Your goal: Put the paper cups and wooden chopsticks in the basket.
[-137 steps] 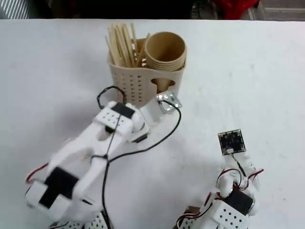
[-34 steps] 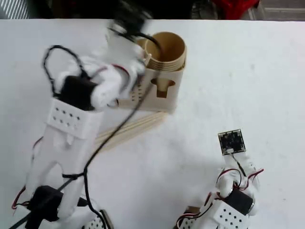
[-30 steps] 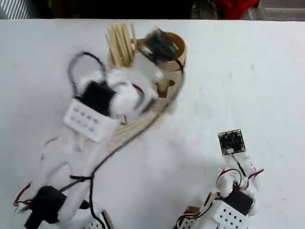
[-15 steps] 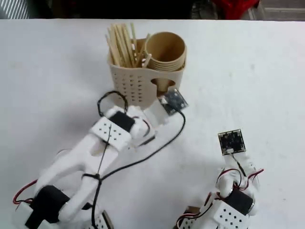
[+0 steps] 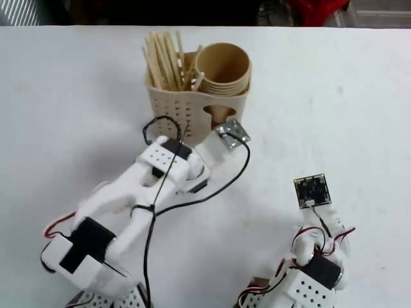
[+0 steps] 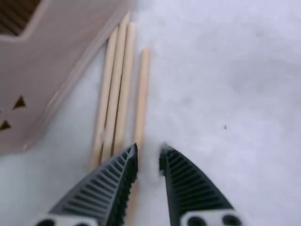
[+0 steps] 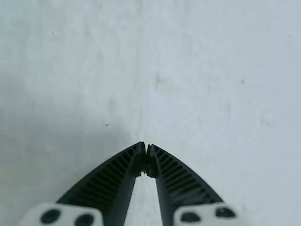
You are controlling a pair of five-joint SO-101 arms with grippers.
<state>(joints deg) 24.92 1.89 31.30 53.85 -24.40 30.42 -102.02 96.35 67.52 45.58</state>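
Lying beside the basket (image 6: 56, 61), four chopsticks (image 6: 117, 94) reach just under the left end effector (image 6: 148, 150), slightly parted, empty.

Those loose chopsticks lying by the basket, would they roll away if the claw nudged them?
Probably: the chopsticks look round and thin, lying loose on the smooth table. They seem stiff and light, so the claw could easily scatter them.

High view overhead, whole table (image 5: 334, 77). Wrist views close, facing it (left shares basket (image 5: 173, 106) with high).
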